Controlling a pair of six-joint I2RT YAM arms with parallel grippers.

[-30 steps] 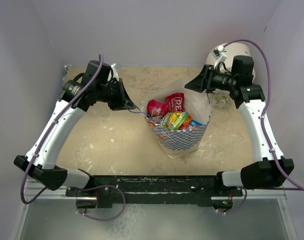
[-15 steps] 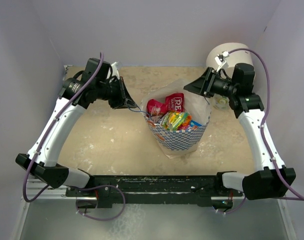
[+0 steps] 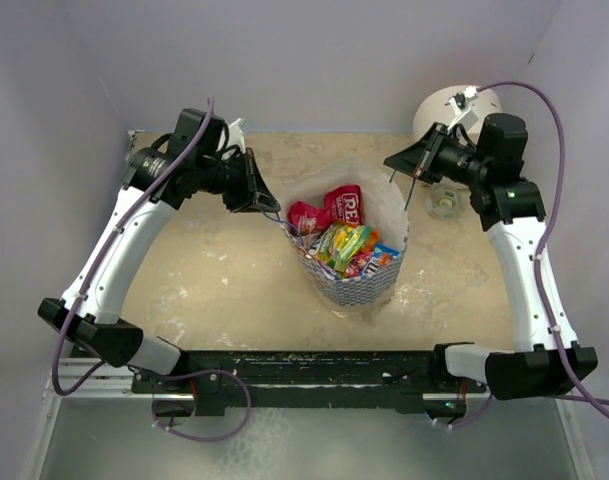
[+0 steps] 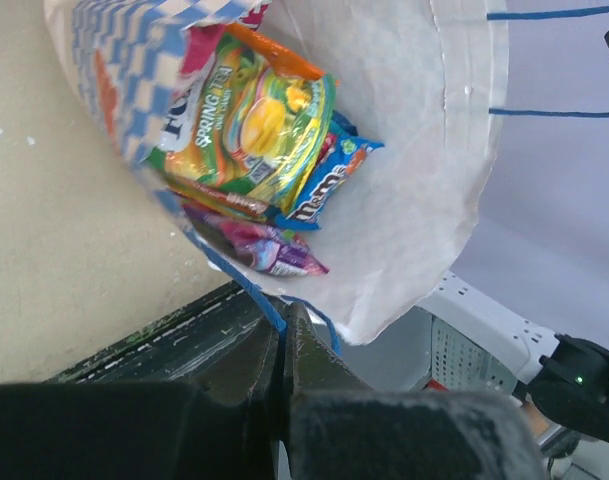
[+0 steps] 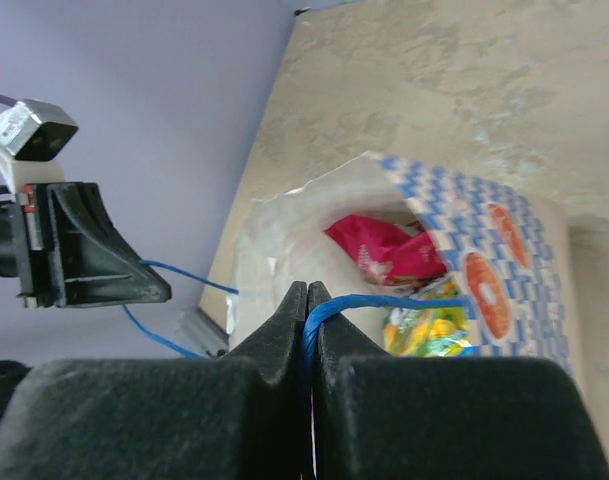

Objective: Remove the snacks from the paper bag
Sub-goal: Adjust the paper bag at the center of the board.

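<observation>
The paper bag point(image 3: 356, 283), blue-and-white checked outside, stands at mid-table with its mouth held open between both arms. Snacks fill it: red packets point(image 3: 329, 211), a yellow-green packet point(image 3: 346, 243) and a blue one point(image 3: 382, 255). My left gripper point(image 3: 272, 206) is shut on the bag's left blue cord handle point(image 4: 246, 290), pinched at its tips point(image 4: 282, 318). My right gripper point(image 3: 390, 165) is shut on the other blue cord handle point(image 5: 384, 301) at its tips point(image 5: 307, 296). The left wrist view looks into the white inside point(image 4: 424, 150) at yellow-green point(image 4: 254, 130), blue point(image 4: 329, 178) and purple point(image 4: 269, 248) packets.
A large white cylinder point(image 3: 452, 104) stands at the back right corner behind the right arm. A small round object point(image 3: 444, 202) lies on the table beside it. Lilac walls close in three sides; a black rail point(image 3: 304, 365) runs along the near edge.
The right gripper has closed on the bag's right handle. Both grippers have shifted a little, and the bag's mouth now stands taller and narrower.
</observation>
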